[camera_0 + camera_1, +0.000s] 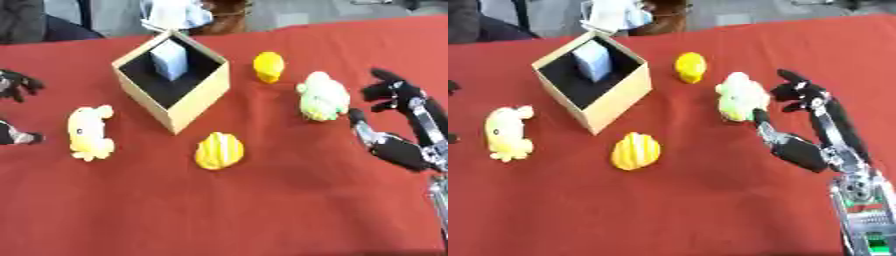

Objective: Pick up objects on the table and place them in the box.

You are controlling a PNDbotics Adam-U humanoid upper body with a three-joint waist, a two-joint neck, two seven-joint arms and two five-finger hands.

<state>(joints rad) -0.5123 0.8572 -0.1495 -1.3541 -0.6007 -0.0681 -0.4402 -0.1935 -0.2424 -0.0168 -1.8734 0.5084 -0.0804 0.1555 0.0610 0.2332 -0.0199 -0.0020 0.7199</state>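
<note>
The cardboard box (pixel 175 100) stands open-topped near table centre, a pale blue-white block (pixel 170 60) already filling its 12 o'clock corner. Bare red tablecloth (pixel 262 210) spreads wide toward 6 o'clock. The right hand (pixel 802 145), fingers spread, sits at 3 o'clock just beside the green-white plush (pixel 739 96). Between it and the box lie a small yellow toy (pixel 269 66) at 1 o'clock and a striped yellow toy (pixel 219 150) at 7 o'clock. A yellow plush (pixel 90 133) blocks the 9 o'clock side.
</note>
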